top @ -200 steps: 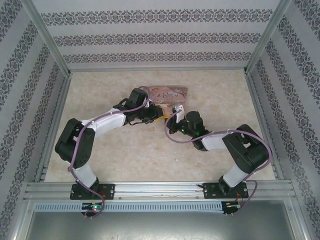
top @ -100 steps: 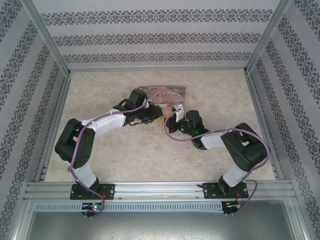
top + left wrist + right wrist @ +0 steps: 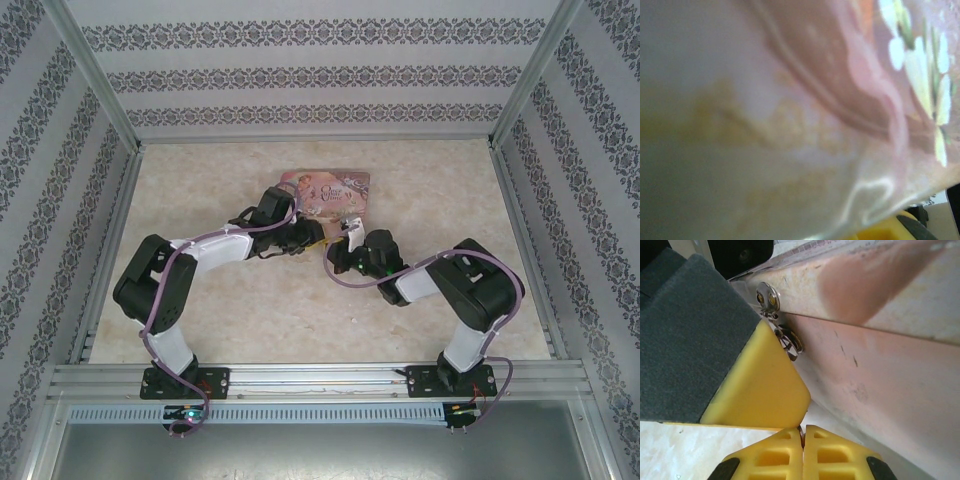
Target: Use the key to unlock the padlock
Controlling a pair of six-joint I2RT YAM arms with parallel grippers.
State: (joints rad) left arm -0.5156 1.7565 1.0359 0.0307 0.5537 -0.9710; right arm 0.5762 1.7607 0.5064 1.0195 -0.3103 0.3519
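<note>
Tin (image 3: pixel 335 188) with pink pictures sits on the counter (image 3: pixel 450 200), just past both grippers. The right gripper (image 3: pixel 801 434) is closed tight, its 2 yellow fingertips pressed together. A tiny dark sliver (image 3: pixel 800 429) pokes out between them, too small to tell if it is the key. Just ahead of this gripper, a silver ring (image 3: pixel 790 343) hangs under the tin's clasp (image 3: pixel 767 298). The left gripper (image 3: pixel 310 233) is by the tin too, 1 yellow finger (image 3: pixel 760 385) right beside the ring. It is partly open.
</note>
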